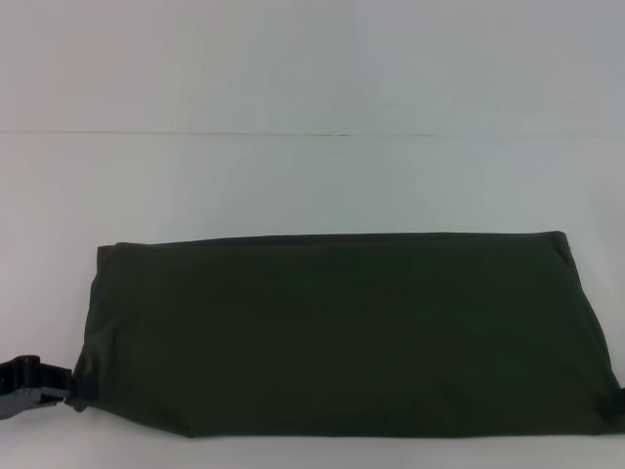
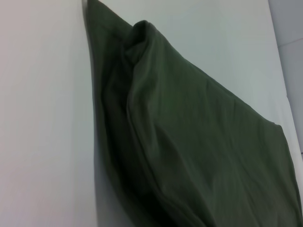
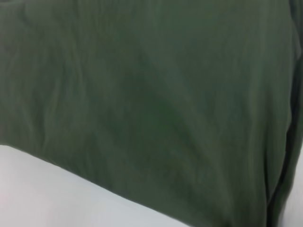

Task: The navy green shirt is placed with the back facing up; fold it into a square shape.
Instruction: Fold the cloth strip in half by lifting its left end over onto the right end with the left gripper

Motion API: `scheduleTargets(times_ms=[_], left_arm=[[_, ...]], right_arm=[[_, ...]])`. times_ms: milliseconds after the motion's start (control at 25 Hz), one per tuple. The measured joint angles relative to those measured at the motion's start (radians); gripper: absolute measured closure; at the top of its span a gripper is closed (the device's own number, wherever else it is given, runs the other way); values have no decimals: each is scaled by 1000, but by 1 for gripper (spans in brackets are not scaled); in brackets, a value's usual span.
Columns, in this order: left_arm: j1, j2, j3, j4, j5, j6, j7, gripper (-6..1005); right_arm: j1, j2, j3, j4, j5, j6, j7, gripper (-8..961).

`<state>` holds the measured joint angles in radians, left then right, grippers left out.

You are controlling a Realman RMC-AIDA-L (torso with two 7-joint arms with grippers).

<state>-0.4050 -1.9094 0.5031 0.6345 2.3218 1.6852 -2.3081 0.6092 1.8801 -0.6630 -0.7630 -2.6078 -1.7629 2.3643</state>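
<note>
Navy green shirt lies on the white table, folded into a wide band running left to right across the near part of the surface. Plain side up; no lettering visible. Far edge fairly straight; near edge runs close to the table's near limit in the head view.

Left gripper: dark, at the shirt's near-left corner, just at the cloth's edge. The corner there looks slightly bunched against it. The gripper has hold of the cloth. Cannot tell whether the fingers are apart or closed; too little of it shows.

Left wrist view: shirt seen close, a raised fold of cloth along its edge, layers stacked, white table beside it.

Right gripper: barely seen. A small dark bit of it sits at the head view's right margin, by the shirt's near-right corner. Right wrist view is nearly filled by the shirt, very close, with a strip of table alongside.
</note>
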Motion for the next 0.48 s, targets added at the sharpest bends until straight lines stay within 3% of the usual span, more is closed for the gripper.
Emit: scheduleTargets(times_ms=[160,400,480], left_arm=[[-1,0,-1,4,-3,-3,6,976],[-5,3,-2,5,8,-56,-11,777],[-4,6,-2,5,9,-62,-33,700]], right_arm=[[6,-4,79,-3,24,-23,-56,692],[7,-6,149,1,194,-45,-229,436],[2,4,148,5,253,-50,-315,349]])
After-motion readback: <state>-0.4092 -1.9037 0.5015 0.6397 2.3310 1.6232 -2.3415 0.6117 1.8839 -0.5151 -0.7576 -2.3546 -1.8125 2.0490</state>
